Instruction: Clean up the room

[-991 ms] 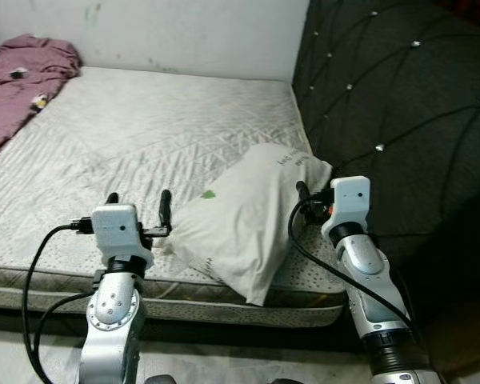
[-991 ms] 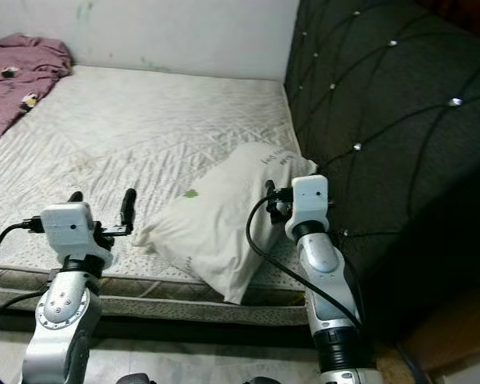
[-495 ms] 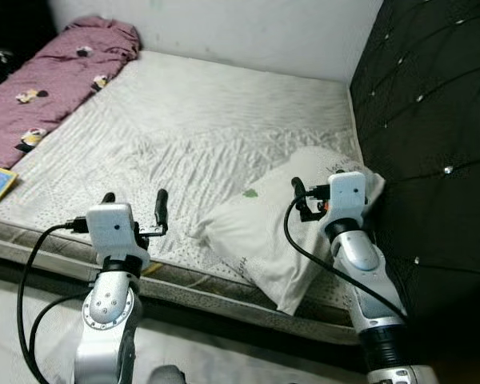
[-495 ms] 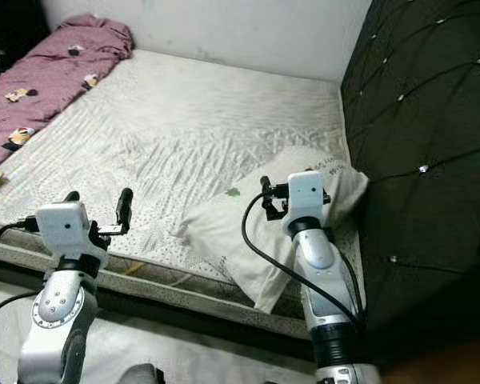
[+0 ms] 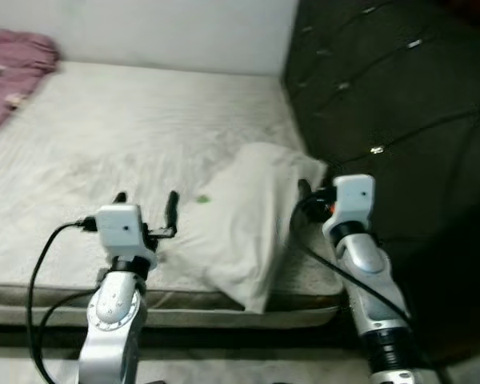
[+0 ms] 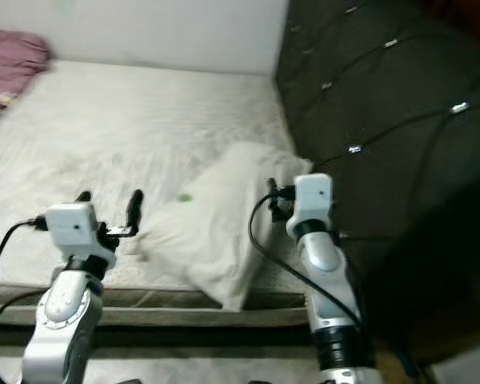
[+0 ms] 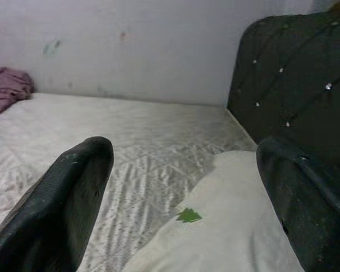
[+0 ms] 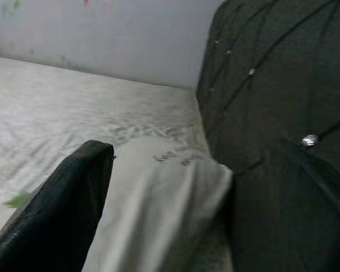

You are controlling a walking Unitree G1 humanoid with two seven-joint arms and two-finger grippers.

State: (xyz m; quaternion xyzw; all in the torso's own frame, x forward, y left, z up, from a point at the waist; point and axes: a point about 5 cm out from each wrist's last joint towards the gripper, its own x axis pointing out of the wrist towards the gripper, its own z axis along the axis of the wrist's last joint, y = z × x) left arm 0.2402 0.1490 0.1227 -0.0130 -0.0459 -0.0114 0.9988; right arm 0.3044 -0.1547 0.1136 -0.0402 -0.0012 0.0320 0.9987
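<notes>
A white pillow [image 5: 248, 220] with a small green leaf mark [image 7: 187, 215] lies on the bare white mattress [image 5: 128, 120], at the front right corner against the dark tufted headboard [image 5: 384, 88]. My left gripper [image 5: 146, 204] is held open just left of the pillow's near end, above the mattress's front edge. My right gripper [image 5: 314, 192] is open at the pillow's right side, between it and the headboard. In the right wrist view the pillow's printed end [image 8: 170, 170] lies ahead of the spread fingers [image 8: 73, 192]. Neither gripper holds anything.
A crumpled pink blanket [image 5: 16, 52] lies at the far left of the mattress by the white wall [image 5: 160, 32]. The mattress's front edge [image 5: 56, 292] runs just before my arms. Both eye views are blurred.
The whole picture has swung from side to side, so the camera has turned. In the picture the pillow shifts sideways relative to both open grippers.
</notes>
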